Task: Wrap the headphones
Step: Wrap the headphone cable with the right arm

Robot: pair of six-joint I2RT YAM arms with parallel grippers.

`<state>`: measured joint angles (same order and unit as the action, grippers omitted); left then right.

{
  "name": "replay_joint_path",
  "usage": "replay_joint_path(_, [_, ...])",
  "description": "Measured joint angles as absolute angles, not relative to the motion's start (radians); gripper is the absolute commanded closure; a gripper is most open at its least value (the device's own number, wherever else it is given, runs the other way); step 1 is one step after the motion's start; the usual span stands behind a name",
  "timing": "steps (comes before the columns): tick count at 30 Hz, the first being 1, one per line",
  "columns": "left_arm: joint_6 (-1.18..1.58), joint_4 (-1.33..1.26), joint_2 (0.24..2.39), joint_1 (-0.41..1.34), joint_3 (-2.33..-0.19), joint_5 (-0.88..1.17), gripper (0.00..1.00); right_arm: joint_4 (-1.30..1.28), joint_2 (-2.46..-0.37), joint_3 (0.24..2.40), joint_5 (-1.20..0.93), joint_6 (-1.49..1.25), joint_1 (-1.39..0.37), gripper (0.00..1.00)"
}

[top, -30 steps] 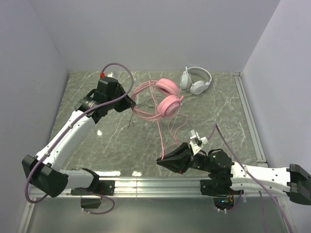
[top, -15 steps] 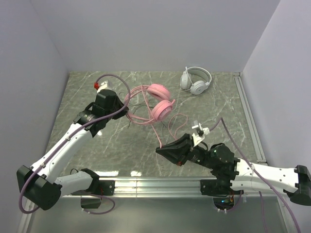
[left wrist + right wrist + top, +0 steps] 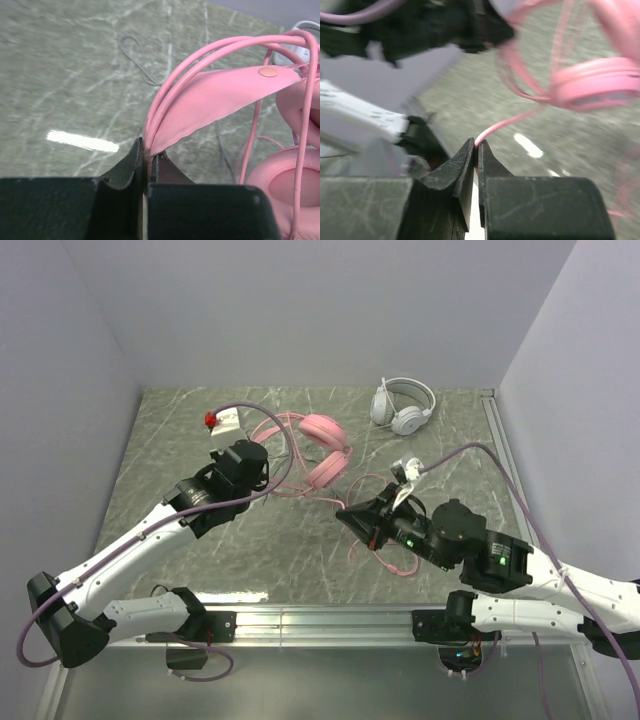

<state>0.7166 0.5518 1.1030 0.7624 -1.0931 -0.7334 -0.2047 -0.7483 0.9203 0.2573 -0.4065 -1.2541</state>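
Observation:
The pink headphones [image 3: 322, 447] are held above the middle of the table. My left gripper [image 3: 268, 466] is shut on their pink headband [image 3: 220, 95], which fills the left wrist view with an ear cup [image 3: 280, 185] at the right. My right gripper [image 3: 348, 517] is shut on the pink cable [image 3: 512, 121], just below and right of the headset; loose loops of cable [image 3: 385, 558] lie by it. The pink ear cup [image 3: 597, 82] shows blurred in the right wrist view. The white headphones [image 3: 402, 406] lie at the back right, apart from both grippers.
A small white piece with a red part is mounted on my left arm, by the gripper. A metal rail [image 3: 510, 475] runs along the table's right side. Grey walls close in the table on three sides. A thin dark cable [image 3: 137, 60] curls on the table.
My right gripper has moved up and toward the headset with the pink cable. My left gripper has swung right and nearer, carrying the pink headset with it.

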Motion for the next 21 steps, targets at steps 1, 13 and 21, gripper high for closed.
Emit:
replay_joint_path(1, [0.709,0.564,1.109,0.777,-1.102,-0.768,1.00,-0.262,-0.768,0.958,0.276,-0.393,-1.246,0.98])
replay_joint_path(13, [0.563,0.782,1.283,0.881,-1.253,-0.839,1.00,-0.546,-1.005,1.158,0.403,-0.204,-1.076,1.00])
replay_joint_path(21, [0.457,0.805,1.255,0.890,-1.248,-0.582,0.99,-0.490,-1.044,1.129,0.455,-0.035,-1.027,1.00])
